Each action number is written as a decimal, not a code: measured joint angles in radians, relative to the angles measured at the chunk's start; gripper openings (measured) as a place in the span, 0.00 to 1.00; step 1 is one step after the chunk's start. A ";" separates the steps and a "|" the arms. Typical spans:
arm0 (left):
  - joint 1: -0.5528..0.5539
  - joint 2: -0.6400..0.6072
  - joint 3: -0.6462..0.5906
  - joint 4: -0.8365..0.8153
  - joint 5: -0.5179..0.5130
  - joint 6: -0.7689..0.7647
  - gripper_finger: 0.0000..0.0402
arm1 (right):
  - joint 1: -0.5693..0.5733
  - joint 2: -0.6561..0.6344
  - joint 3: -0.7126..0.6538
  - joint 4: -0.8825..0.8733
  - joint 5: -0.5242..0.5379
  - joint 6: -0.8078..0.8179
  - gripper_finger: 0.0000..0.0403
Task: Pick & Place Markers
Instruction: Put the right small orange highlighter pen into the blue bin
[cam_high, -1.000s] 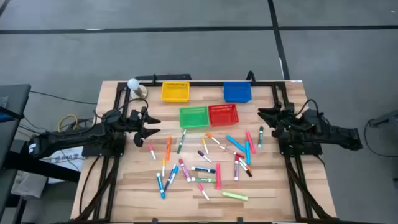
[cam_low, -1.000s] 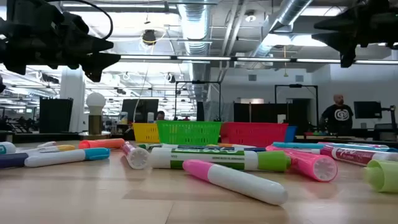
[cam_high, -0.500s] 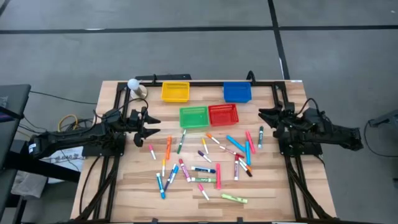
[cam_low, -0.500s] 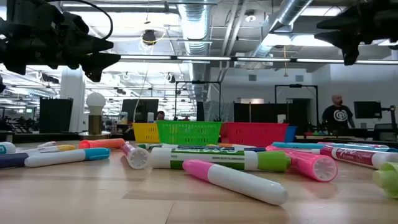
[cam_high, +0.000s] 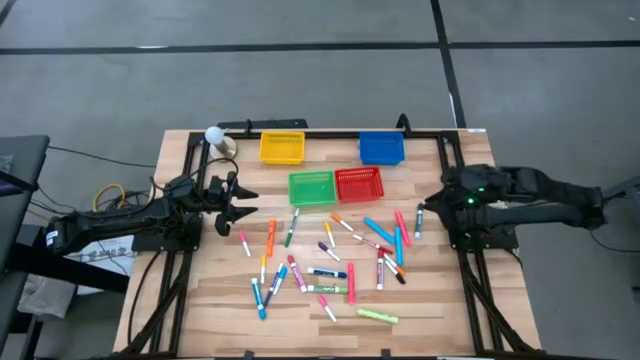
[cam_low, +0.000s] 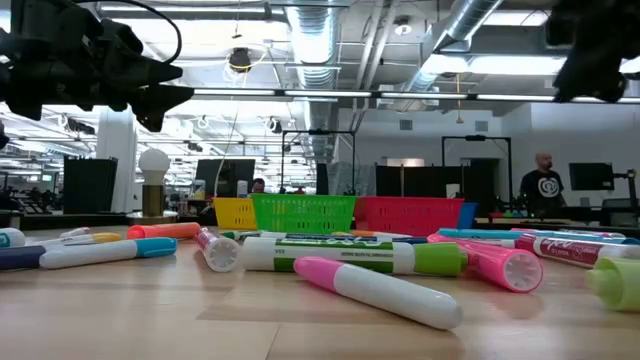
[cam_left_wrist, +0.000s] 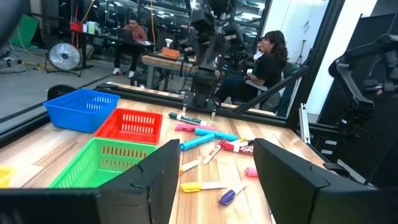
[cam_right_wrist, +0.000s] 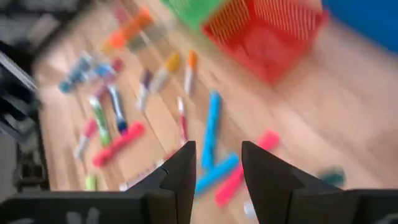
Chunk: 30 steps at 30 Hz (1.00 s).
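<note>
Dark right pincer (cam_high: 428, 207) part-open, empty, above the markers (cam_high: 330, 262); left pincer (cam_high: 240, 212) half-open.

Roughly two dozen markers (cam_high: 327, 271); four mesh baskets (cam_high: 311, 187); two arms.

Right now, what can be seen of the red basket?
The red basket is a small square tray of fine mesh, plastic by the look of it, with low walls and an open top. It sits upright on the wooden table, close beside the green basket, with the blue basket just behind. It looks empty. The markers lie in front of it; none touches it, nor does either gripper.
</note>
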 joint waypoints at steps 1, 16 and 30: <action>0.000 0.000 0.000 0.000 0.000 0.000 0.51 | 0.000 0.038 0.017 -0.034 -0.003 0.026 0.29; 0.000 0.000 0.000 0.000 0.000 0.000 0.51 | -0.001 0.336 0.072 -0.284 -0.022 0.370 0.29; 0.000 0.000 0.000 0.000 0.000 0.000 0.51 | 0.000 0.362 0.025 -0.132 -0.025 0.516 0.47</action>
